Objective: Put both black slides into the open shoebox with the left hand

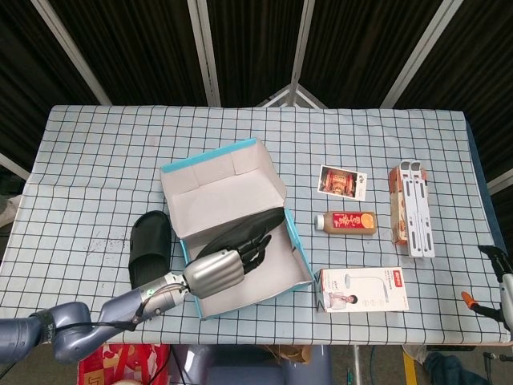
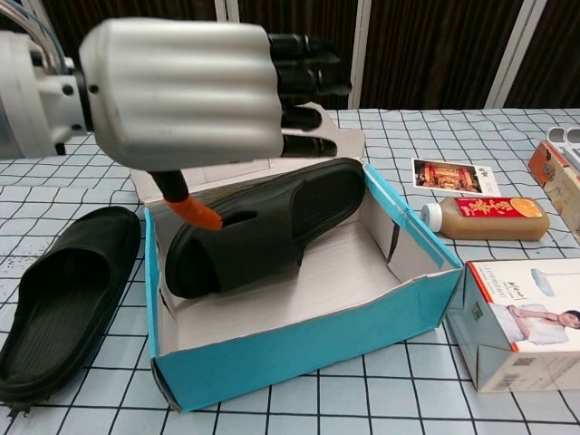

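Note:
One black slide [image 1: 255,231] [image 2: 263,227] lies inside the open shoebox [image 1: 301,242] [image 2: 308,349], tilted, its toe against the left wall. The other black slide [image 1: 151,245] [image 2: 63,299] lies flat on the table, just left of the box. My left hand [image 1: 216,269] [image 2: 190,91] hovers above the boxed slide with its fingers stretched out and apart, holding nothing and clear of the slide. Only a sliver of my right hand [image 1: 497,281] shows at the table's right edge, fingers apart with nothing in them.
Right of the shoebox lie a photo card [image 1: 342,181] [image 2: 453,175] and a juice bottle [image 1: 346,222] [image 2: 485,217]. A white lamp carton [image 1: 365,289] [image 2: 521,322] stands by the box's front right corner. An orange carton with a white stand [image 1: 410,207] sits far right.

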Controlling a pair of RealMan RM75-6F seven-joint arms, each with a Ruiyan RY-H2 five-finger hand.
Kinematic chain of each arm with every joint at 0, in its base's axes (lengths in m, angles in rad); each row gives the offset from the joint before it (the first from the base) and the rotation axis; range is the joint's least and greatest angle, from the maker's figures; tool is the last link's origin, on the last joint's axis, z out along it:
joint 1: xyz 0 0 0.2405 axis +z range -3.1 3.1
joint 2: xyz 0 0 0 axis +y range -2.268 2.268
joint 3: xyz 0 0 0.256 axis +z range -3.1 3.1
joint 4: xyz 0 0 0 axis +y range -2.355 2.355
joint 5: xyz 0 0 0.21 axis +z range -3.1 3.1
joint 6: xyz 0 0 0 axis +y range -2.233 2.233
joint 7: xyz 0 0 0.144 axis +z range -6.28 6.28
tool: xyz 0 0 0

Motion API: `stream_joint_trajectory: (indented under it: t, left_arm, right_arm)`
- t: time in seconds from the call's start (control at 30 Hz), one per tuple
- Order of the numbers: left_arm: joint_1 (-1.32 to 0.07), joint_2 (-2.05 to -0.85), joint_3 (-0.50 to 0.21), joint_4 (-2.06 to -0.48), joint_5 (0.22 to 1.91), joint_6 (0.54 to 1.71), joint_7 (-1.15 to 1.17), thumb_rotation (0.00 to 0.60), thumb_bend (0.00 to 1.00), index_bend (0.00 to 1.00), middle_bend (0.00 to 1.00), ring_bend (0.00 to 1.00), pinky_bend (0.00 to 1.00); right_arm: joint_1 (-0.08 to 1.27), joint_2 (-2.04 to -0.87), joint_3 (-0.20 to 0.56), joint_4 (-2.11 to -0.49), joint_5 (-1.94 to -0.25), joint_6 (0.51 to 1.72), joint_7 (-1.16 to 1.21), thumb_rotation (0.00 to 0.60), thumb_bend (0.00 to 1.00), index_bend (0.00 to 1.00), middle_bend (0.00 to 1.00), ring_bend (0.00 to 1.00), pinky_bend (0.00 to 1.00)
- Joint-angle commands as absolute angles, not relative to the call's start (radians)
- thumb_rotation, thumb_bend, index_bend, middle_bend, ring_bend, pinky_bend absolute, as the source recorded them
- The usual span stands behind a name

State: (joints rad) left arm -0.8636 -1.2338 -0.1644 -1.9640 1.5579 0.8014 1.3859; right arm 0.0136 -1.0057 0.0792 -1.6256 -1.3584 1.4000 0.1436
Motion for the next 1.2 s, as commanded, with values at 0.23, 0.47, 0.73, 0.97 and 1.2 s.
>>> stream_joint_trajectory:
  t: [0.23, 0.47, 0.73, 0.97, 1.2]
  left_arm:
    - [-0.610, -1.094, -0.091, -2.208, 1.424, 1.120, 1.271, 0.234, 0.21, 0.14, 0.26, 0.03, 0.05]
    - [-0.486, -0.992, 0.022, -2.140, 1.567, 1.207, 0.977, 0.251, 0.21, 0.16, 0.31, 0.04, 0.05]
    - [-0.439, -1.018, 0.064, -1.979, 1.631, 1.223, 0.805, 0.258, 0.21, 0.17, 0.34, 0.05, 0.05]
    - [-0.441, -1.088, 0.052, -1.893, 1.556, 1.162, 0.802, 0.261, 0.21, 0.17, 0.34, 0.05, 0.05]
    - [-0.483, -1.171, 0.012, -1.832, 1.499, 1.098, 0.806, 0.267, 0.21, 0.17, 0.34, 0.06, 0.05]
  right_arm:
    - [0.012, -1.005, 0.079, -1.629, -1.363, 1.405, 0.145, 0.600, 0.23, 0.17, 0.16, 0.22, 0.22]
    - [0.017, -1.007, 0.076, -1.637, -1.366, 1.399, 0.128, 0.600, 0.23, 0.17, 0.16, 0.22, 0.22]
    - [0.017, -1.007, 0.077, -1.638, -1.363, 1.398, 0.125, 0.600, 0.23, 0.17, 0.16, 0.22, 0.22]
    - [0.021, -1.007, 0.079, -1.662, -1.372, 1.402, 0.125, 0.600, 0.23, 0.17, 0.16, 0.22, 0.22]
    - [0.020, -1.003, 0.078, -1.645, -1.354, 1.388, 0.135, 0.600, 0.23, 0.17, 0.16, 0.22, 0.22]
